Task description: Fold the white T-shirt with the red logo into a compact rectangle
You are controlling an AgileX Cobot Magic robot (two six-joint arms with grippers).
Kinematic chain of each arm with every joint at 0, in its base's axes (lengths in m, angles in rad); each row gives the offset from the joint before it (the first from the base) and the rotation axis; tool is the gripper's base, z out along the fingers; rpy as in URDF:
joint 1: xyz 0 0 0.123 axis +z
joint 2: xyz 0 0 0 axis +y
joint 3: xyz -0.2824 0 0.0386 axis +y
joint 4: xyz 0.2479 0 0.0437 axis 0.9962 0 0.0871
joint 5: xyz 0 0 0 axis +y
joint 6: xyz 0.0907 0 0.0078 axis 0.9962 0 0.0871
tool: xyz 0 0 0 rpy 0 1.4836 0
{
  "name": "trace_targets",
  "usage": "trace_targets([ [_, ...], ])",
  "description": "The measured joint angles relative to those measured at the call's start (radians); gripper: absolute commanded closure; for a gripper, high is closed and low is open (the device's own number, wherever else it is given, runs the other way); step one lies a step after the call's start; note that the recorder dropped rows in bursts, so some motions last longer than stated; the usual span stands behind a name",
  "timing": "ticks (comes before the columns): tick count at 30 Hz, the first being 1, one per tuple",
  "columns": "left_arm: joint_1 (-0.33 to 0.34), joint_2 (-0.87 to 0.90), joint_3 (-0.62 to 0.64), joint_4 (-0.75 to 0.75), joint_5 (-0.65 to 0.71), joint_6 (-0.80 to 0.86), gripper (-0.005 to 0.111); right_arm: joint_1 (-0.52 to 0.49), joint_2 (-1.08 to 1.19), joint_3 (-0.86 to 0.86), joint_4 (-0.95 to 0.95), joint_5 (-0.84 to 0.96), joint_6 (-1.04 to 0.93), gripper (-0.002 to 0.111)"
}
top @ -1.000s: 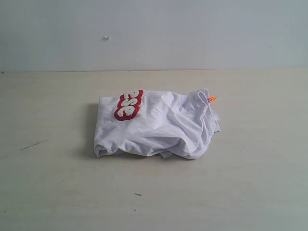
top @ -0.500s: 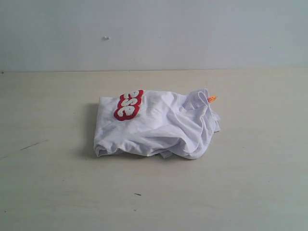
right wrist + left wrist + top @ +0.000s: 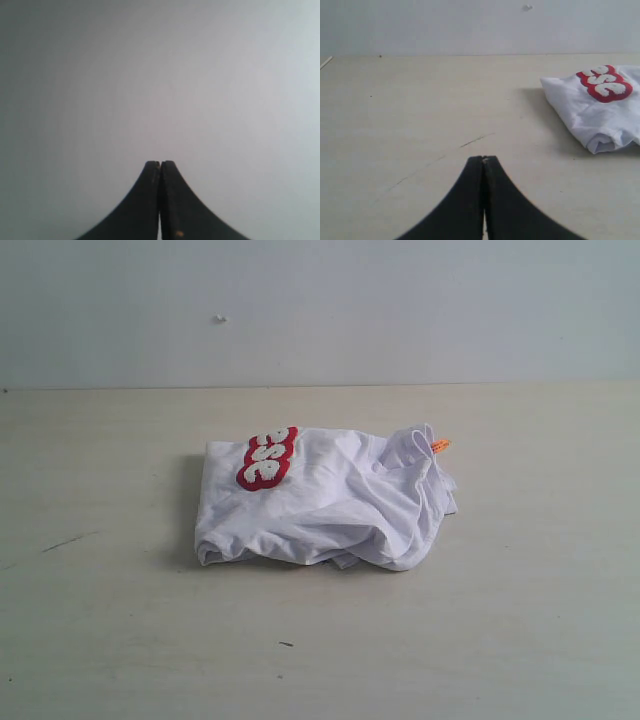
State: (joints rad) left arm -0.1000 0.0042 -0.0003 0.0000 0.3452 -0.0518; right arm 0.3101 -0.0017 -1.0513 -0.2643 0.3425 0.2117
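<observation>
The white T-shirt (image 3: 325, 500) lies as a wrinkled folded bundle in the middle of the table. Part of the red logo (image 3: 268, 457) shows on top at its far left corner, and the orange neck tag (image 3: 440, 445) sticks out at the far right. Neither gripper appears in the exterior view. My left gripper (image 3: 484, 159) is shut and holds nothing; it hovers over bare table, apart from the T-shirt (image 3: 592, 107) and its red logo (image 3: 604, 83). My right gripper (image 3: 160, 163) is shut, holds nothing, and faces only a plain grey wall.
The pale wooden table (image 3: 100, 620) ends at a grey back wall (image 3: 320, 310). A thin dark scratch (image 3: 68, 540) marks the table left of the shirt, and a small dark speck (image 3: 286, 644) lies in front of it.
</observation>
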Motion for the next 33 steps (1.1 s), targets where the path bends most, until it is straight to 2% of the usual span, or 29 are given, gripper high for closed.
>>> trace_targets([
  [22,0.0,0.0,0.0,0.0,0.006,0.0,0.107,-0.011,0.0,0.0,0.033,0.011,0.002,0.108],
  [25,0.0,0.0,0.0,0.0,0.006,0.0,0.107,-0.08,0.0,0.0,0.081,0.015,-0.023,0.108],
  [30,0.0,0.0,0.0,0.0,0.014,0.0,0.107,-0.262,0.0,0.0,0.331,0.005,-0.321,0.108],
  [33,0.0,0.0,0.0,0.0,0.014,0.0,0.107,-0.374,0.0,0.0,0.39,-0.025,-0.377,0.108],
])
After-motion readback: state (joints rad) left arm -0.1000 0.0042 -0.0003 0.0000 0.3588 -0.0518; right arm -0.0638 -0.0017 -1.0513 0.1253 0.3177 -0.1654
